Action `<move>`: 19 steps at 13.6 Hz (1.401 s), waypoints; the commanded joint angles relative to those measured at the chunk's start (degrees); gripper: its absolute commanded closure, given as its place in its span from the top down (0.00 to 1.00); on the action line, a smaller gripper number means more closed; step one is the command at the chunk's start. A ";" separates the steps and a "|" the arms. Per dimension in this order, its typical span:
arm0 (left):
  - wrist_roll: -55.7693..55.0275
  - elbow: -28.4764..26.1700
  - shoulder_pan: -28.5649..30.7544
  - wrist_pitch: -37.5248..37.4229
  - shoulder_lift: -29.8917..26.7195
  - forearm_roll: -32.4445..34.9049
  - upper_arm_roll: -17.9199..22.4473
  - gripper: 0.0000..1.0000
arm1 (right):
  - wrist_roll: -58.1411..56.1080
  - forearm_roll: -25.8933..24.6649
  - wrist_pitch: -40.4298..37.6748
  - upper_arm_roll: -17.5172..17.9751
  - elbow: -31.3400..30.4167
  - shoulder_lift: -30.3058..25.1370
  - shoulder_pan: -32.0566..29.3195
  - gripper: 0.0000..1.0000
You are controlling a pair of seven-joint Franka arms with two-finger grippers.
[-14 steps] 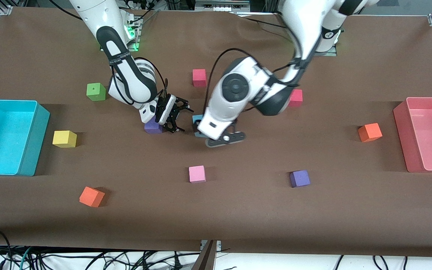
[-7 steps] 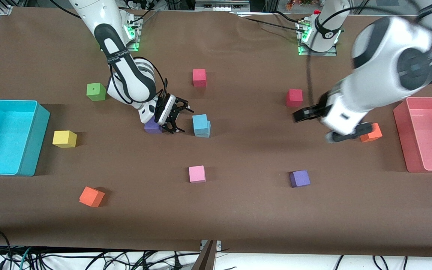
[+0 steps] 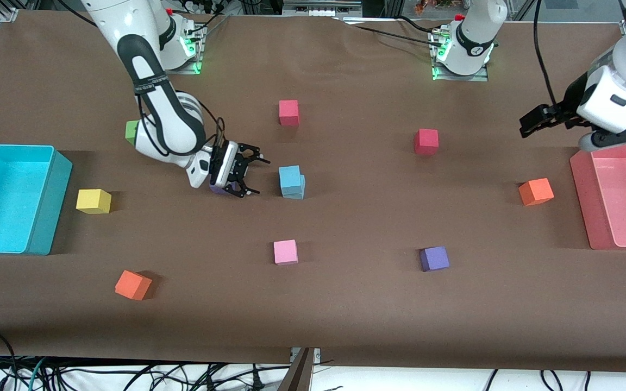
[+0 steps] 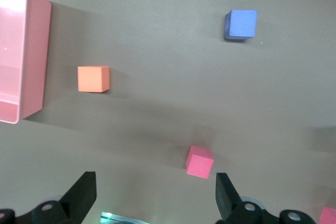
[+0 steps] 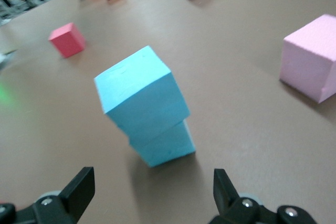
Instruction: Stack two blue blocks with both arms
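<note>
Two sky-blue blocks stand stacked mid-table, the upper block (image 3: 290,177) sitting slightly askew on the lower block (image 3: 299,191). The right wrist view shows the upper block (image 5: 140,94) and the lower block (image 5: 164,146) close ahead. My right gripper (image 3: 256,176) is open and empty, low beside the stack toward the right arm's end of the table; it also shows in its wrist view (image 5: 152,184). My left gripper (image 3: 561,133) is open and empty, raised over the table by the pink bin; it also shows in its wrist view (image 4: 156,190).
A turquoise bin (image 3: 47,201) and a pink bin (image 3: 582,190) stand at the table's ends. Loose cubes: purple (image 3: 216,189) under the right gripper, green (image 3: 130,132), yellow (image 3: 93,201), orange (image 3: 133,285), pink (image 3: 285,252), purple (image 3: 434,258), orange (image 3: 536,191), red (image 3: 426,141), red (image 3: 288,112).
The left arm has let go of the upper blue block and swung up and away to the pink bin. The right gripper has drawn back a little from the stack.
</note>
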 commanded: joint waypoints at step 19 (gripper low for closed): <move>12.05 -3.82 1.49 -1.06 -5.78 0.71 3.61 1.00 | 97.14 -78.27 -45.00 -5.62 32.36 -17.70 -9.40 1.00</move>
